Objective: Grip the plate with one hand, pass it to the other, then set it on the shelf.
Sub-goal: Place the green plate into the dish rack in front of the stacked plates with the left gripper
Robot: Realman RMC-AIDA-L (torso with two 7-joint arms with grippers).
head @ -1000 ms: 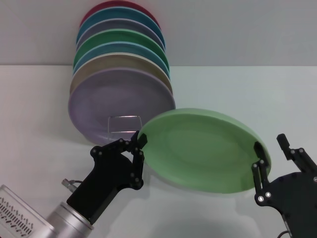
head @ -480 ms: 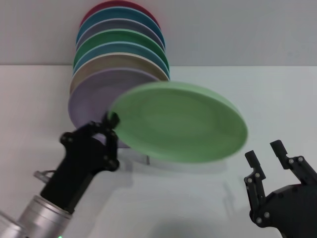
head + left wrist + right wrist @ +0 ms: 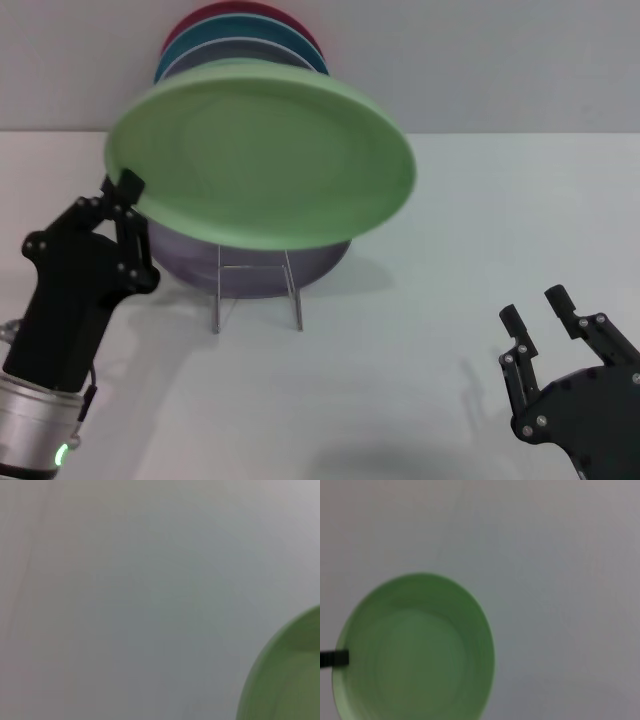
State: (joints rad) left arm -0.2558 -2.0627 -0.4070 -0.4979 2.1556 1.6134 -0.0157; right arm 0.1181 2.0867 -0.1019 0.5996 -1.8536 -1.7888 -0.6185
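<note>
Plate (image 3: 262,160) in left gripper (image 3: 128,190) above white table (image 3: 480,240), grey wall (image 3: 480,60) behind

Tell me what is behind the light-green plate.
Behind the plate, which the left gripper holds by its rim, stand racked plates: lilac below, grey, teal and red edges above. The ones between are covered. The wire shelf shows underneath.

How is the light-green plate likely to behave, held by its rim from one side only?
The plate looks rigid, keeping its shape though the left pincer grips only one rim edge. It seems light, since that pinch carries it. Its smooth rim may slip or pivot.
</note>
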